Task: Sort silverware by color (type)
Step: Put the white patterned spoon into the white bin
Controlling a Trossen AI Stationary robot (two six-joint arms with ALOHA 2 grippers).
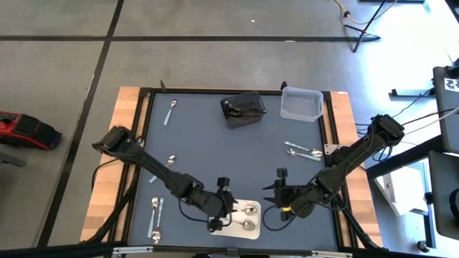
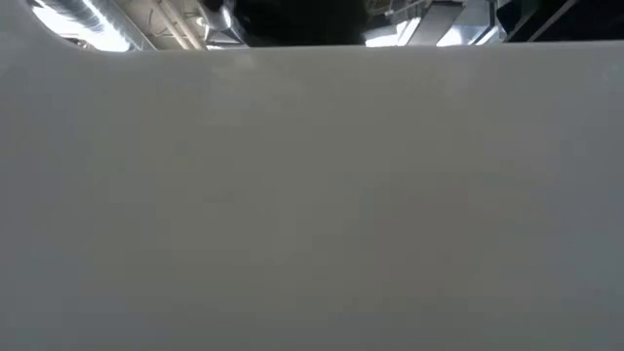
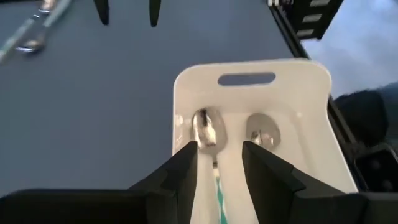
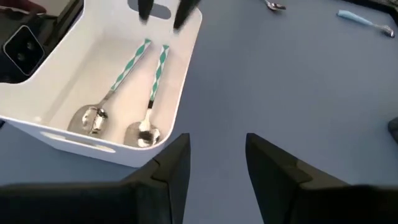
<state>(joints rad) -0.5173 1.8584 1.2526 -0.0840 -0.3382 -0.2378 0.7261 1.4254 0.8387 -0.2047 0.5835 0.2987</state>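
The left pincer (image 1: pixel 217 215) is held spread over the white tray (image 1: pixel 247 228), where two teal-handled spoons (image 4: pixel 149 99) lie side by side. The right pincer (image 1: pixel 275 195), also spread, is nearer the spoons (image 1: pixel 303 151) lying rightward on the table (image 1: pixel 208 143).

two dark jointed arms, black cables trailing, yellow band near the right wrist

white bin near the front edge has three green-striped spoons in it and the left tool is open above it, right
Not quite: the white bin holds two green-striped spoons, not three, as the right wrist view shows. The left tool is indeed open above it.
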